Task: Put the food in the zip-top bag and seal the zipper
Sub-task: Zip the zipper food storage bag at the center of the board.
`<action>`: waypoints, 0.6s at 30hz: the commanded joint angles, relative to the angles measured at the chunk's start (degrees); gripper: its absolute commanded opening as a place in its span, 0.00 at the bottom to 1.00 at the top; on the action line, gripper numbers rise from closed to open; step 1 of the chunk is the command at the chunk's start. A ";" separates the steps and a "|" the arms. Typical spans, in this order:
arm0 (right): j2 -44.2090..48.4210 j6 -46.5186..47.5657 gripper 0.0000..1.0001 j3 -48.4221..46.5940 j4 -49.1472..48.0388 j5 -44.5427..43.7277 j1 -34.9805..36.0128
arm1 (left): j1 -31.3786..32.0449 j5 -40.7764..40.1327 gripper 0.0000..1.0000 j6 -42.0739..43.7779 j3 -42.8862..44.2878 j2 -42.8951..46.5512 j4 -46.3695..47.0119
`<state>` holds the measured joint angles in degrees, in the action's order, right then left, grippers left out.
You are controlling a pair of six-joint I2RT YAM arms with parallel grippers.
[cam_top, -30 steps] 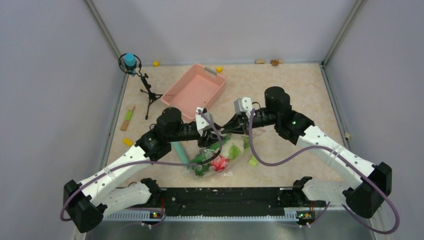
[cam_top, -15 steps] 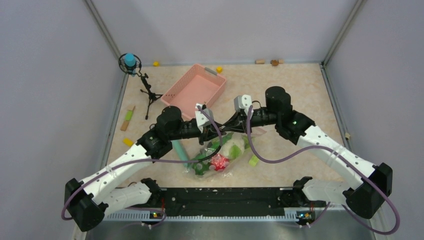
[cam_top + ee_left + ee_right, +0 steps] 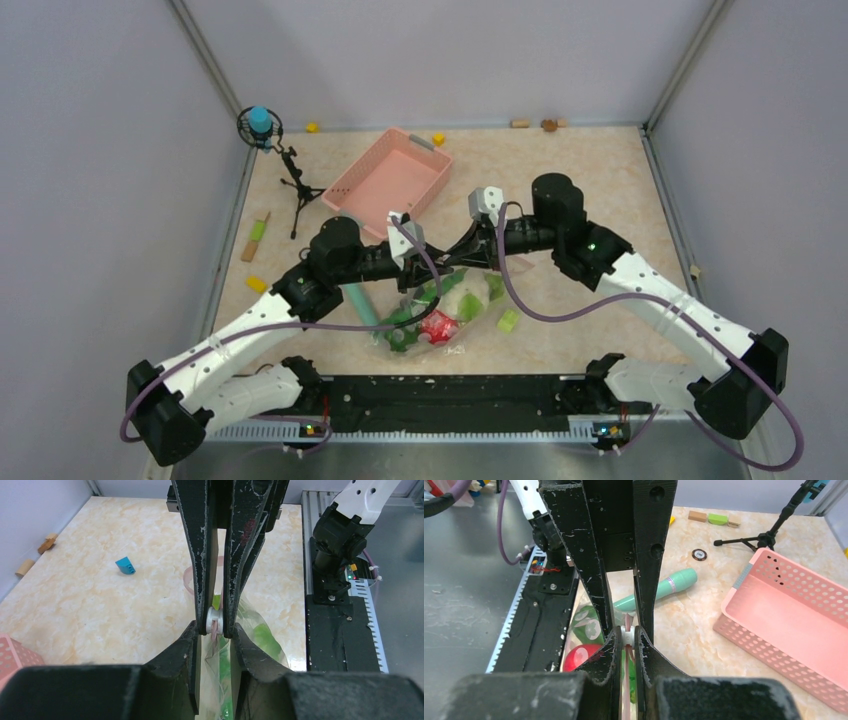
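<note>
The zip-top bag (image 3: 472, 322) lies in front of the arm bases, its mouth edge lifted between the two grippers. The food is inside it: a red tomato (image 3: 437, 325), white cauliflower (image 3: 466, 298) and green leafy pieces (image 3: 400, 336). My right gripper (image 3: 626, 633) is shut on the white slider of the pink zipper (image 3: 215, 620). Facing it tip to tip, my left gripper (image 3: 215, 630) straddles the same strip with its jaws slightly apart and the bag film (image 3: 265, 640) loose between them. From above, the left gripper (image 3: 432, 270) and right gripper (image 3: 452, 262) meet over the bag.
A pink basket (image 3: 390, 180) stands behind the grippers, with a small tripod (image 3: 292, 185) to its left. A teal stick (image 3: 360, 305) lies just left of the bag and a yellow-green block (image 3: 508, 320) just right of it. A blue block (image 3: 125, 565) sits farther off.
The left gripper has crept slightly up at the bag's mouth, staying tip to tip with the right. The bag and its contents have hardly shifted.
</note>
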<state>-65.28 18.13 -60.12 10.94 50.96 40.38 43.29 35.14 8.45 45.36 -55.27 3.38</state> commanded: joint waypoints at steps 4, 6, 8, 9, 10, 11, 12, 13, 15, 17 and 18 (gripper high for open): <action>1.03 -7.22 0.00 -4.50 -5.69 3.46 0.05 | 0.13 -0.20 0.06 0.46 2.49 -1.37 -0.65; 0.94 -7.11 0.00 -4.48 -5.73 3.65 0.05 | 0.13 -0.31 0.10 0.37 2.37 -1.62 -0.73; 0.91 -7.02 0.00 -4.40 -5.98 3.33 0.04 | 0.13 -0.04 0.13 0.54 2.36 -1.56 -0.88; 0.93 -6.97 0.00 -4.40 -5.86 2.85 0.05 | 0.13 0.07 0.15 0.60 2.36 -1.52 -1.05; 0.87 -6.92 0.00 -4.34 -5.87 2.18 0.05 | 0.13 0.27 0.16 0.70 2.32 -1.37 -1.12; 0.93 -6.78 0.00 -4.32 -5.84 1.84 0.01 | 0.13 0.28 0.17 0.76 2.23 -1.20 -1.17; 0.94 -6.64 0.00 -4.35 -5.84 1.91 0.08 | 0.13 0.23 0.19 0.75 2.07 -1.04 -1.10; 0.83 -6.62 0.00 -4.38 -5.90 2.00 0.05 | 0.10 0.32 0.24 0.84 1.91 -0.81 -1.09; 0.77 -6.46 0.00 -4.29 -6.01 2.40 0.05 | 0.13 0.33 0.32 0.91 1.64 -0.55 -1.09; 0.77 -6.40 0.00 -4.24 -5.97 2.53 0.05 | 0.13 0.14 0.34 0.62 1.37 -0.23 -0.97; 0.76 -6.29 0.00 -4.22 -5.88 2.70 0.03 | 0.13 0.08 0.35 0.60 1.13 0.00 -0.80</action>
<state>-65.30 13.67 -60.12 10.46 51.09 40.25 43.33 36.14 7.86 46.19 -55.88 2.59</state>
